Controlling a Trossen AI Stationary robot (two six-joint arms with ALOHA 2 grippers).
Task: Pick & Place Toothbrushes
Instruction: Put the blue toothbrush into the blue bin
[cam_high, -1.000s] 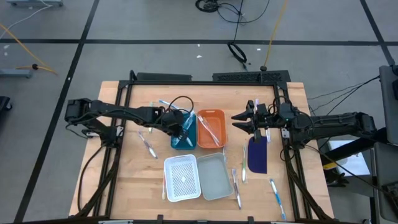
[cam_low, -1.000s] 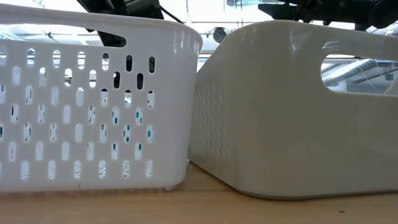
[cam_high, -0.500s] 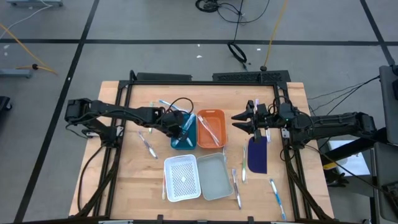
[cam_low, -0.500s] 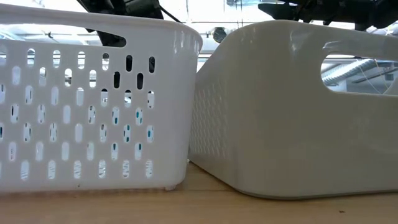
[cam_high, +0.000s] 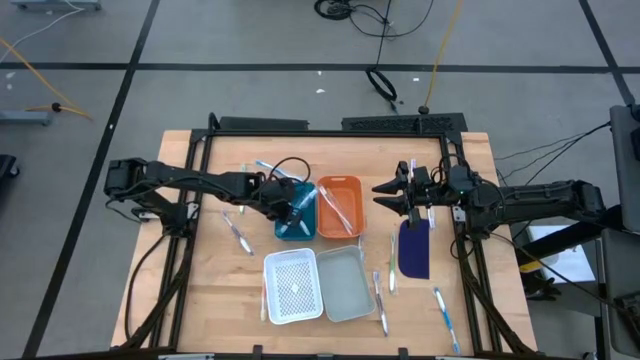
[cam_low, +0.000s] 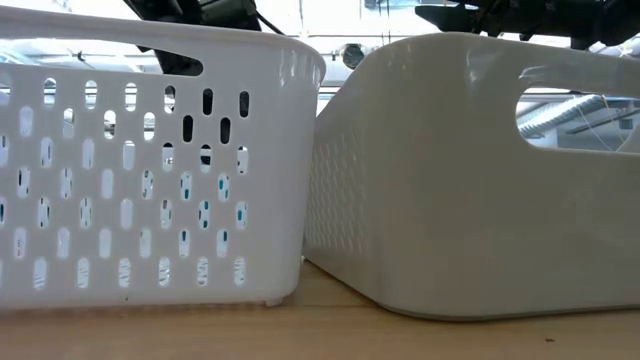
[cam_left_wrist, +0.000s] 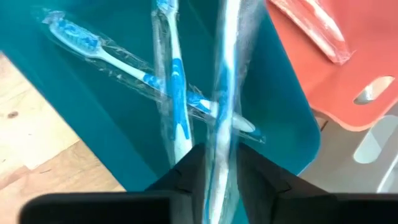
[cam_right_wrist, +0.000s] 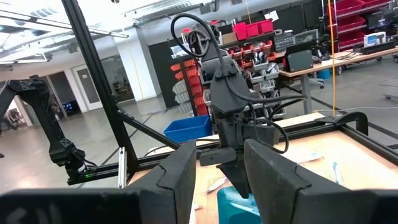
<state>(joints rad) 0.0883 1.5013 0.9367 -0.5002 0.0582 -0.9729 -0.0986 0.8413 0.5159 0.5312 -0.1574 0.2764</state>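
1. The left gripper (cam_left_wrist: 217, 171) hangs over the teal tray (cam_high: 296, 210), its two dark fingers (cam_left_wrist: 186, 174) close on either side of a wrapped blue-and-white toothbrush (cam_left_wrist: 225, 87). Whether they pinch it or have let go, I cannot tell.
2. Below that brush, two more wrapped toothbrushes (cam_left_wrist: 174, 81) lie crossed on the teal tray's floor.
3. Just beside the teal tray sits an orange tray (cam_high: 338, 207) with a wrapped brush (cam_high: 336, 208) lying slantwise in it.
4. The right gripper (cam_right_wrist: 221, 165) is held above the table's right half, near the top end of the dark blue pad (cam_high: 414, 248). Its fingers stand apart with nothing between them.
5. From the right wrist view, the left arm (cam_right_wrist: 233, 112) shows farther off, reaching down to the teal tray.
6. Nearer the front edge are a white perforated basket (cam_high: 293, 287) and a grey tray (cam_high: 345, 284), touching side by side.
7. Loose toothbrushes (cam_high: 236, 233) lie scattered on the wooden table (cam_high: 210, 290): left of the teal tray, between the grey tray and the blue pad, and one toward the front right corner (cam_high: 444, 315).
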